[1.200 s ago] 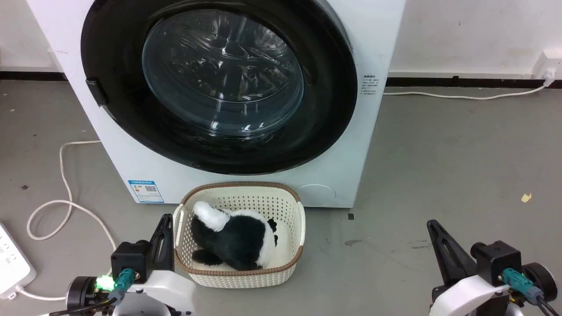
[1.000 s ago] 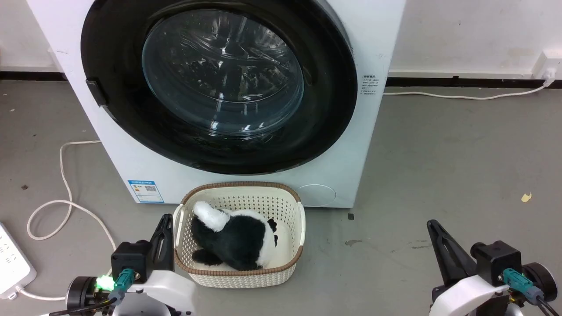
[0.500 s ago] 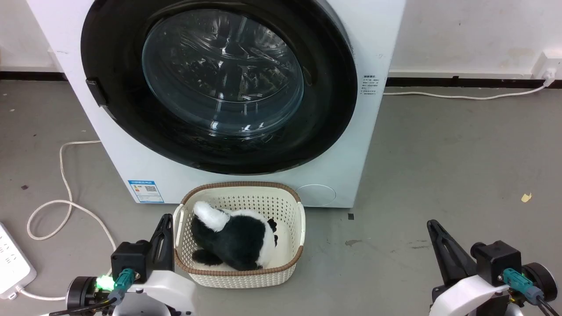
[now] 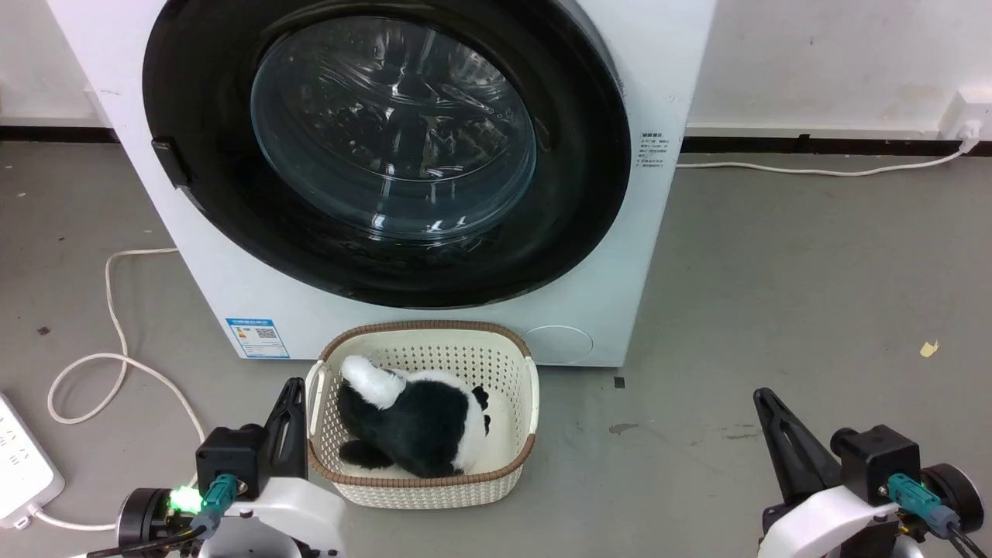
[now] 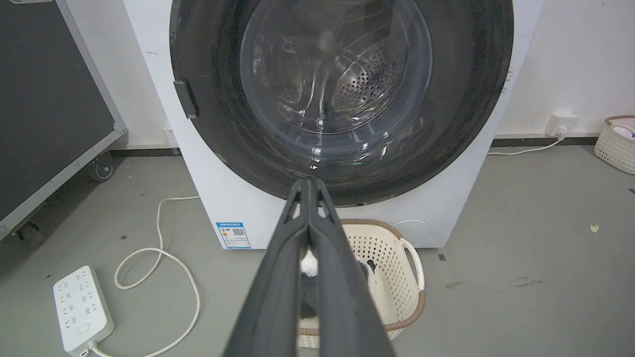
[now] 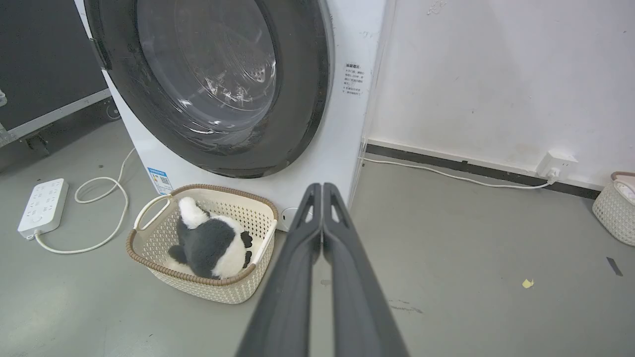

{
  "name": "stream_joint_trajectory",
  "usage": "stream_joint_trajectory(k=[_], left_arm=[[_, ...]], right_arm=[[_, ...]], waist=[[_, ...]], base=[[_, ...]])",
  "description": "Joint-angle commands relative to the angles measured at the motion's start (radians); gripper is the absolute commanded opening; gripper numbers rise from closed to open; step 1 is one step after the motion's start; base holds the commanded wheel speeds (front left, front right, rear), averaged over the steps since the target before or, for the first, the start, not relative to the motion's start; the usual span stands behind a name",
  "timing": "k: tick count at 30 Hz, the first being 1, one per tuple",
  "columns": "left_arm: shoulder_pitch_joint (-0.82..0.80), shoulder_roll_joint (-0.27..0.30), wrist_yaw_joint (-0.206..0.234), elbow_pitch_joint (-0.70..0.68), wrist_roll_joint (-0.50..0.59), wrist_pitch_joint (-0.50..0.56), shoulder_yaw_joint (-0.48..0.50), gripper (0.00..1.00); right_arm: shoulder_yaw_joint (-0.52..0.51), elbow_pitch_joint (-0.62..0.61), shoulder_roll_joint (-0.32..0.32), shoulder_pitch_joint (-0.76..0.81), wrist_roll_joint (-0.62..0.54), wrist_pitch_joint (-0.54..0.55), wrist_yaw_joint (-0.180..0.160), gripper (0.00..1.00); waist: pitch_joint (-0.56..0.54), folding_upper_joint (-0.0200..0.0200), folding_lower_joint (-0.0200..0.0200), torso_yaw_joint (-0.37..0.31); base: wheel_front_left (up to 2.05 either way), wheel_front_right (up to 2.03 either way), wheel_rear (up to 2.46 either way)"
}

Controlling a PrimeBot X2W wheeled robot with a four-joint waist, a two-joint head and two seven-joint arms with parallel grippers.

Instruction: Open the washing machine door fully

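Door: the large round glossy black washing machine door (image 4: 387,147), with a bulging clear glass bowl at its centre, is sitting shut on the machine's front.
Machine: the big smooth white front-loading washing machine (image 4: 225,287) is standing on the grey floor (image 4: 775,271).
Below door: a cream perforated plastic basket (image 4: 422,488) with a brown woven rim is holding a fluffy black-and-white plush toy (image 4: 418,422).
Left gripper (image 4: 294,385): its fingers are pressing together, empty, just beside the basket.
Right gripper (image 4: 762,395): its fingers are pressing together, empty, well apart from the machine.

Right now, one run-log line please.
washing machine door: closed | left gripper: shut, empty | right gripper: shut, empty | basket: floor, below door
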Motion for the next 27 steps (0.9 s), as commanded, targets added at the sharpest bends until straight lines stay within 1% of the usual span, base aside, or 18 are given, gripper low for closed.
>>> stream_joint_trajectory(k=[1,27], left_arm=[[0.014,0.0,-0.004,-0.004,0.009,0.0,0.0,0.0],[0.014,0.0,-0.004,-0.004,0.009,0.0,0.0,0.0]], right_arm=[[-0.001,0.002,0.005,-0.012,-0.008,0.001,-0.001,0.0],[-0.001,0.002,0.005,-0.012,-0.008,0.001,-0.001,0.0]], waist=[[0.0,0.0,0.0,0.0],[0.0,0.0,0.0,0.0]], base=[[0.0,0.0,0.0],[0.0,0.0,0.0]])
